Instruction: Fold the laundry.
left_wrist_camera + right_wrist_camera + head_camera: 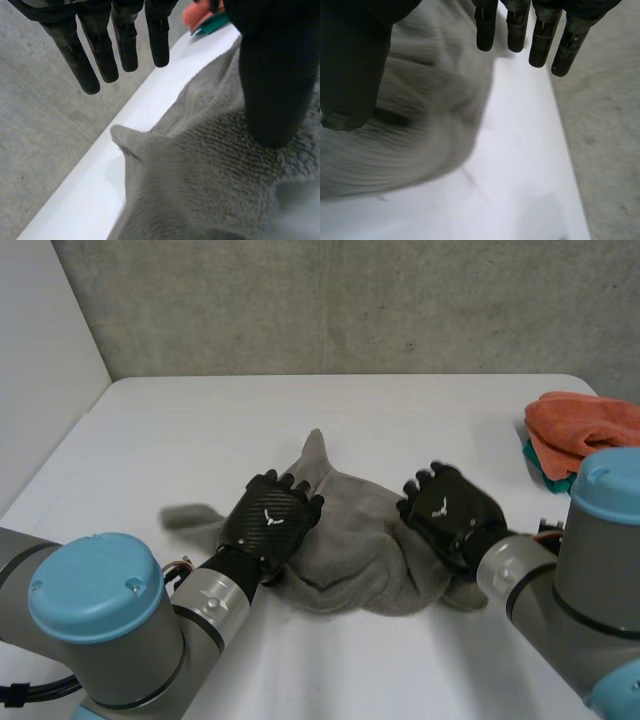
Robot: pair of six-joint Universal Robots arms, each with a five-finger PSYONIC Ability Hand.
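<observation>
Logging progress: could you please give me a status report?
Left hand and right hand open, over crumpled grey towel. Unfolded. Orange cloth aside, nothing blocking.

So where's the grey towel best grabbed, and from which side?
Probably the pointed corner of the grey towel that pokes out toward the far edge of the table. It lies free of the crumpled heap, so a pinch from above at the far side should catch one layer. The open left hand is nearest.

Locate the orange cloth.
In the head view the orange cloth lies at the right edge of the table, on a teal cloth, beyond the right arm, apart from the grey towel.
</observation>
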